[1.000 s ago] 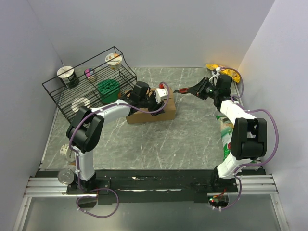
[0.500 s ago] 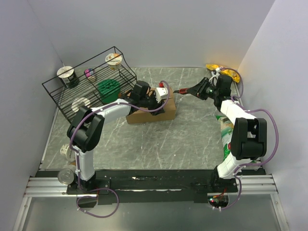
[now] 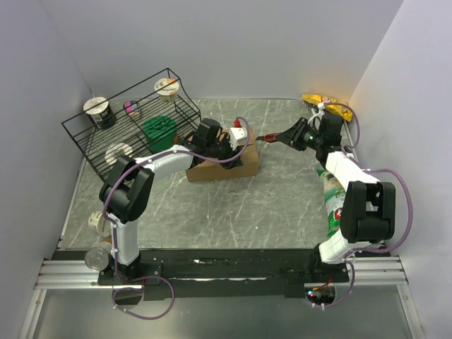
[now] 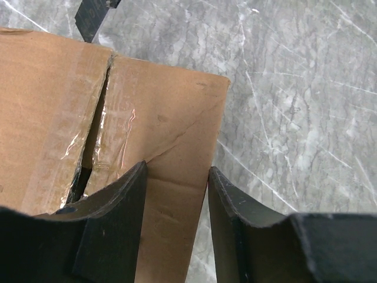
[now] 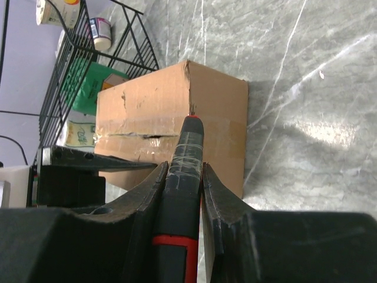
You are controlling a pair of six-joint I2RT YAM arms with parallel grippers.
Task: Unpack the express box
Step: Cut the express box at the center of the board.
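The express box (image 3: 227, 164), a brown taped carton, lies in the middle of the table beside the rack. In the left wrist view the box (image 4: 147, 118) shows a split along its taped centre seam. My left gripper (image 3: 236, 140) is open over the box's right end. In the left wrist view its midpoint (image 4: 177, 177) lies over the box, one finger over the top and the other just past the edge. My right gripper (image 3: 284, 135) is shut on a black cutter with a red band (image 5: 187, 159). Its tip points at the box's near corner (image 5: 194, 112).
A black wire rack (image 3: 134, 116) with cups and a green bag (image 3: 159, 129) stands at the back left, close to the left of the box. A yellow packet (image 3: 328, 106) lies at the back right. A green-white pouch (image 3: 332, 191) lies along the right arm. A can (image 3: 95, 258) stands front left.
My right wrist has shifted slightly to the right and the cutter tip has dropped a little beside the box's right end. The left arm and the box have not moved.
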